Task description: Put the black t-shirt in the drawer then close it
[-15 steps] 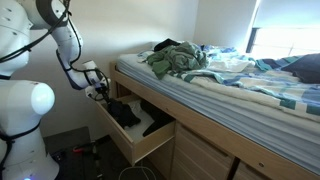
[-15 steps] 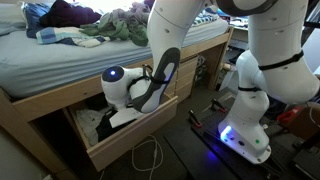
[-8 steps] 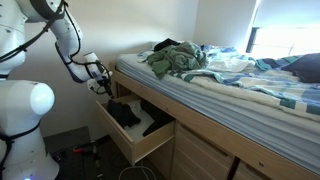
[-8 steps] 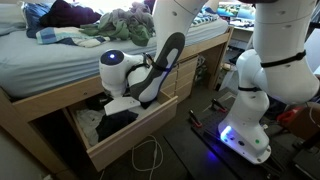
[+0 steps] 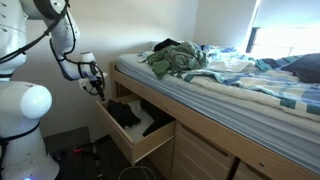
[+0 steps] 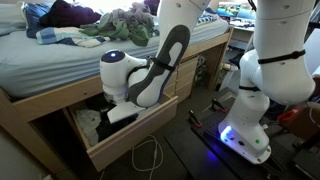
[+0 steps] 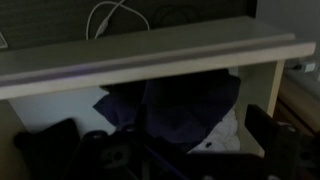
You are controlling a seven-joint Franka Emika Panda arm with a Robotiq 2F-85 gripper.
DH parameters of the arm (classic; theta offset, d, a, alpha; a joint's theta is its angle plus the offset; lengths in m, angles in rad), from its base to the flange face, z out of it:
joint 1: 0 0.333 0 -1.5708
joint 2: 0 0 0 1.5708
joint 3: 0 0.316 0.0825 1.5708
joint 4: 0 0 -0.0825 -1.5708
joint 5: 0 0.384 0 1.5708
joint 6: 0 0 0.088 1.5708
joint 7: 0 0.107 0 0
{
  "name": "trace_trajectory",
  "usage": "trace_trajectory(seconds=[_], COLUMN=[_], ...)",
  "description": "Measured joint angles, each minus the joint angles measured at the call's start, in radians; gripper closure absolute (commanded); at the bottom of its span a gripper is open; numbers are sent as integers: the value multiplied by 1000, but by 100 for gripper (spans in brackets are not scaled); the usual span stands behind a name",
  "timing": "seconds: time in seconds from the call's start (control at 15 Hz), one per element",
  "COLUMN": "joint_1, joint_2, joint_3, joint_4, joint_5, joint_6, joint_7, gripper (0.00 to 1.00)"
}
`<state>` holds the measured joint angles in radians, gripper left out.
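The black t-shirt (image 5: 125, 113) lies loose in the open drawer (image 5: 141, 151) under the bed; in the wrist view it is the dark heap (image 7: 180, 104) behind the drawer's pale front board (image 7: 150, 55), partly on a white cloth (image 7: 226, 130). My gripper (image 5: 97, 84) hovers above the drawer's front end, clear of the shirt, and its fingers stand wide apart with nothing between them. One dark finger (image 7: 266, 125) shows at the right of the wrist view. In an exterior view my arm hides part of the drawer (image 6: 125, 137).
The bed (image 5: 230, 95) carries a heap of clothes (image 5: 175, 58) and a striped blanket. Shut drawers (image 5: 200, 155) sit beside the open one. A white cable (image 6: 150, 158) lies on the floor, and the robot's base (image 6: 245, 135) stands close by.
My gripper has opened, let go of the black t-shirt and risen out of the drawer. The shirt stays lying inside.
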<state>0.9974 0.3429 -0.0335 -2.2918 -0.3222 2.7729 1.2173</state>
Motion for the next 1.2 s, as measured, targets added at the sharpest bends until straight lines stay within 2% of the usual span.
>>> trace_trajectory(seconds=[0.07,0.2,0.33,0.47,0.73,0.93,1.2], joint_1=[-38,-113,-166,-195,-220,-219,-184], joint_2=[-12,-27,-30,-29,-10,22,81], joint_3=[63,182,253,279,279,269,215], joint_4=[-13,-29,-33,-36,-46,-48,-60], joint_5=[75,228,325,364,365,345,251], joint_6=[-22,-81,-143,-181,-188,-171,-59], joint_7=[-67,-209,-300,-341,-348,-344,-282], gripper=[22,34,51,66,96,100,100])
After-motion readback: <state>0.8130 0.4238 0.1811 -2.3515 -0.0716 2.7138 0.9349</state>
